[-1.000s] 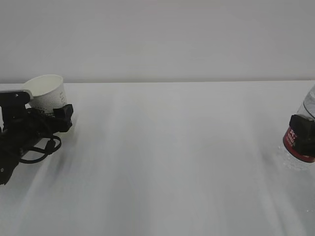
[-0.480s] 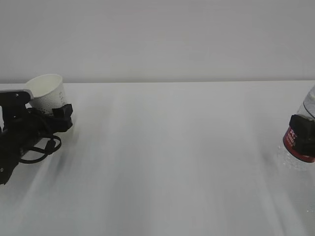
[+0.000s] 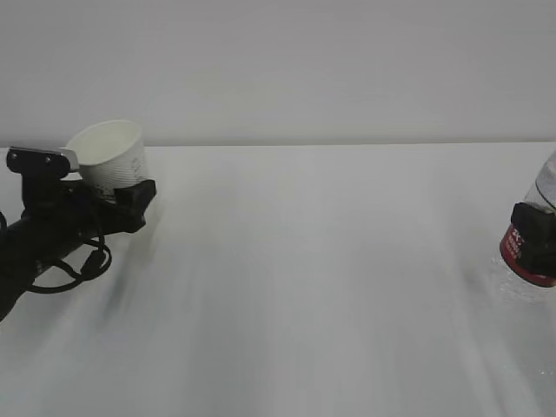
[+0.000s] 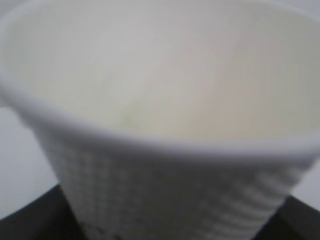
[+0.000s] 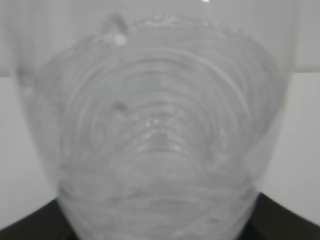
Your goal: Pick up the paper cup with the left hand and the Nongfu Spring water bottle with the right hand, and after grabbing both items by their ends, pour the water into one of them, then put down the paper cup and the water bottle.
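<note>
Paper cup: the white paper cup point(image 3: 111, 158) is at the far left, lifted off the tabletop point(image 3: 313, 278) and tipped a little, with its open top facing up and toward the left. The left wrist view shows its ribbed side and rolled rim very close up point(image 4: 160, 150).
Left hand: the left hand point(image 3: 117, 201) is closed around the lower part of the paper cup and holds it in the air. One black finger point(image 3: 135, 198) sits on the cup's right side.
Left arm: the black arm point(image 3: 35, 248) comes in low from the left edge, with a loop of black cable under it.
Water bottle: the Nongfu Spring water bottle point(image 3: 537, 239) is at the far right edge, partly cut off. Its red label shows, and it looks tilted. I cannot tell if its bottom touches the tabletop.
Right hand: the right hand point(image 3: 534, 234) grips the bottle around the red label. The right wrist view shows the clear ribbed bottle right in front of the camera point(image 5: 155, 140).
Apart: the cup and the bottle are well apart, at opposite sides.
</note>
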You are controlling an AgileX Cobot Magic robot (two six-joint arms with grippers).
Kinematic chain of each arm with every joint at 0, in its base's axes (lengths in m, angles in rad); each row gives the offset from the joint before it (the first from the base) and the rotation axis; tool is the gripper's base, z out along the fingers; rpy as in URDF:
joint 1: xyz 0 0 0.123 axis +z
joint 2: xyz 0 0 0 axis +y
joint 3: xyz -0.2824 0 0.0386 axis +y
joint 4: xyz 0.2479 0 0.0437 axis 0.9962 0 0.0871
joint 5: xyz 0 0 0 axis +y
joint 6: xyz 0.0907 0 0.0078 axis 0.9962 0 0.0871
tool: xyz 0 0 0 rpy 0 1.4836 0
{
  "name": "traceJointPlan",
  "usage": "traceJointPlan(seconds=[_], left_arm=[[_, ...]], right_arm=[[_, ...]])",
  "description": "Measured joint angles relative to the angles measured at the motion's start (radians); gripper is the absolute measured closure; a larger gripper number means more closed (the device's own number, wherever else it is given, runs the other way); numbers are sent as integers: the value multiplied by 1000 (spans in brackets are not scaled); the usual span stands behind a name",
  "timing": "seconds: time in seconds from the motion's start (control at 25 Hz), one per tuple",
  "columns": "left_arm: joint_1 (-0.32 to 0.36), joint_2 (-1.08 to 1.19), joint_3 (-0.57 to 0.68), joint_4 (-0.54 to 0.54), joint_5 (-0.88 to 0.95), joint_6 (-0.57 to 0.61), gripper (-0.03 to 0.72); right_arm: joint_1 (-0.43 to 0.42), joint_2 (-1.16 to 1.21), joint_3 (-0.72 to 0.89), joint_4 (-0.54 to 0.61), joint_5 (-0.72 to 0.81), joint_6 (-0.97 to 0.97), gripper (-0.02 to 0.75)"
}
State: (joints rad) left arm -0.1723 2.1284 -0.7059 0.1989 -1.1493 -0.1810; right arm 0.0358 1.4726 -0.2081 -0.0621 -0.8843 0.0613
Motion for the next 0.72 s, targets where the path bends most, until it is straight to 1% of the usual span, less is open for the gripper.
traceJointPlan(seconds=[0.2,0.36,0.52,0.72], left_arm=[[-1,0,0,211,0,-87,129],[-3,-2,0,338,0,-133,129],[-27,-21,0,396,0,-150,130],[-105,-27,-27,413,0,-154,130]], right_arm=[[0,0,0,0,0,-13,325],[0,0,0,0,0,-15,325],[0,0,0,0,0,-16,325],[0,0,0,0,0,-16,325]])
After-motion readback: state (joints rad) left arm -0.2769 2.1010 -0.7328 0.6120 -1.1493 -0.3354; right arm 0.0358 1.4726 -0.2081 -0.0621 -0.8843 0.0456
